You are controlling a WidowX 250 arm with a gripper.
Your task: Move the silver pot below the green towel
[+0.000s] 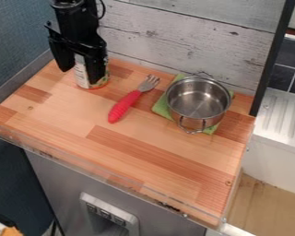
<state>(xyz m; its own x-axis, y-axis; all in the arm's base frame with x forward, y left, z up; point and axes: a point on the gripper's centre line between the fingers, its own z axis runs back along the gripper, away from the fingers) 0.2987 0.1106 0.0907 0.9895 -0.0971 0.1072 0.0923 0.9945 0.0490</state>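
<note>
Shiny silver two-handled metal pot (198,99) on the green cloth towel (162,109), black gripper (81,76) spread at the upper left.
The pot stands upright on top of the towel, toward the right rear of the light wooden butcher-block tabletop (76,115), with bits of green showing around its base; one looped wire handle faces the front edge, the other the whitewashed plank wall (174,37) behind. The gripper hangs down at the left rear, its two black fingers apart, in front of and partly hiding an upright can with a printed label (83,80); whether they touch it, I cannot tell. Between can and pot lies a fork with a red handle (123,106), its silver tines toward the wall.
</note>
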